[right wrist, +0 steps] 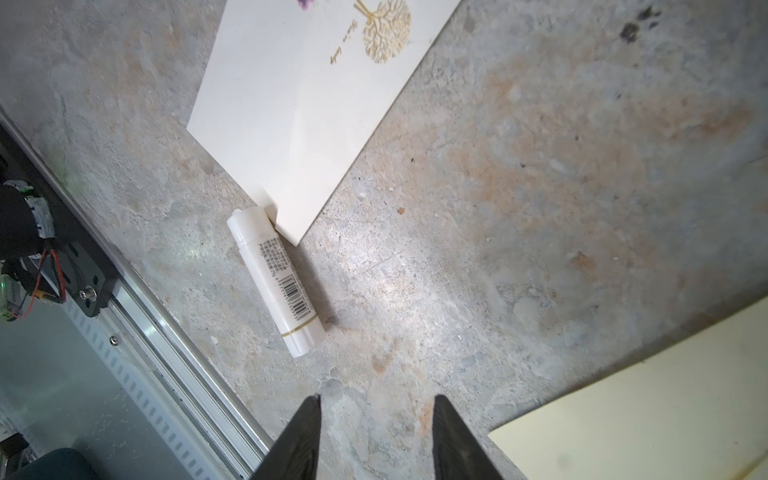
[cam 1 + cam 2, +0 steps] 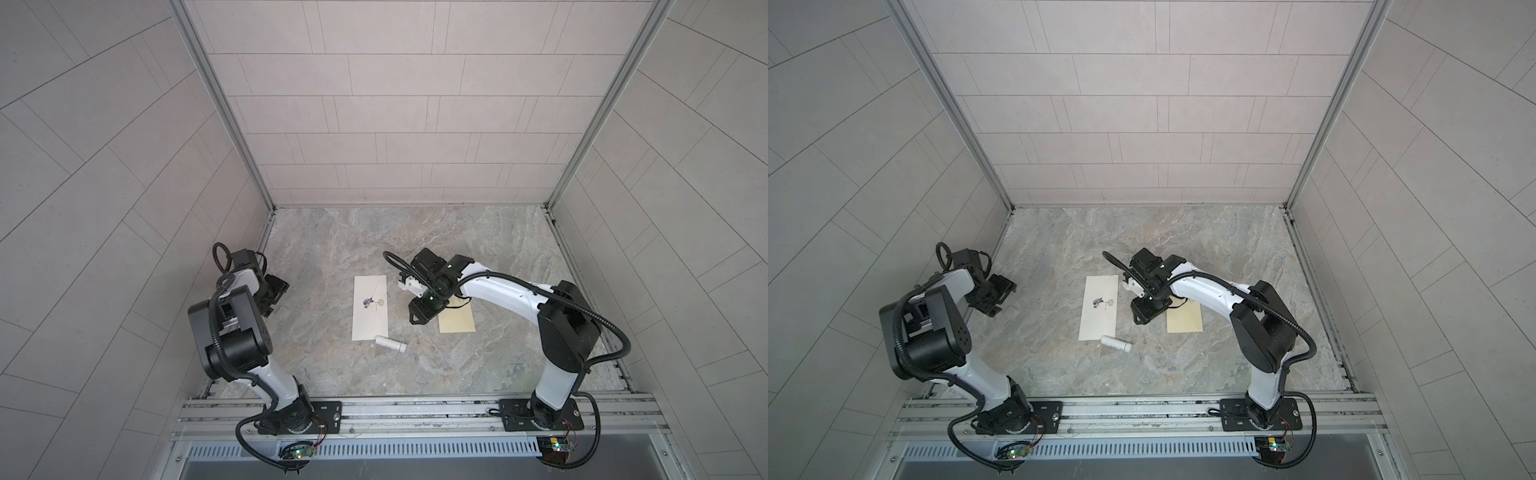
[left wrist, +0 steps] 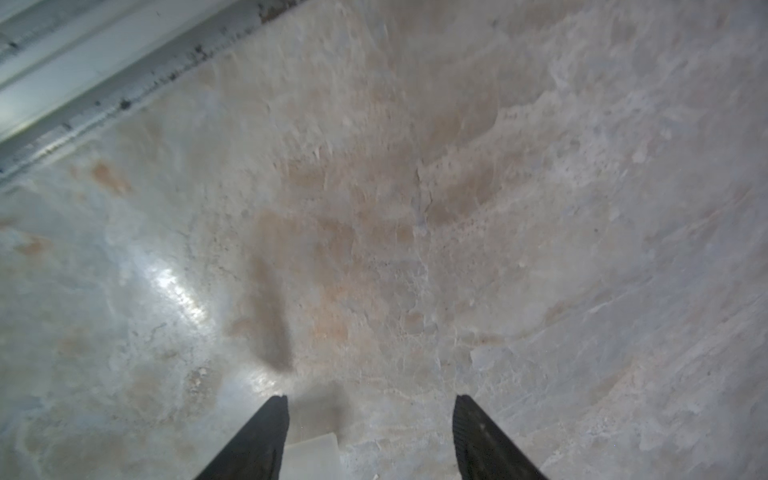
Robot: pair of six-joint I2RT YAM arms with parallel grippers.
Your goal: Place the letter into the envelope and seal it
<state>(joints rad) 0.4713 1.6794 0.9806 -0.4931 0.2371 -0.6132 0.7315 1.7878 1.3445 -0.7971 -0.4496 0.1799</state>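
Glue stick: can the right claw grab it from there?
Probably yes. The right claw is open and empty, and nothing lies between it and the glue stick, which rests by the envelope.

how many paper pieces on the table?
2. White envelope mid-table, glue stick at its near edge; cream sheet to its right, partly hidden by the right arm. More could hide under that arm.

Smooth, faintly glossy paper envelope [image 1: 299,104] with gold-foil print; matt cream paper letter [image 1: 665,395]; shiny white plastic glue stick [image 1: 274,282]; mottled stone-look tabletop [image 1: 540,208], rough-patterned with a soft sheen; brushed-metal rail [image 1: 187,361]; matt black right gripper [image 1: 377,397].
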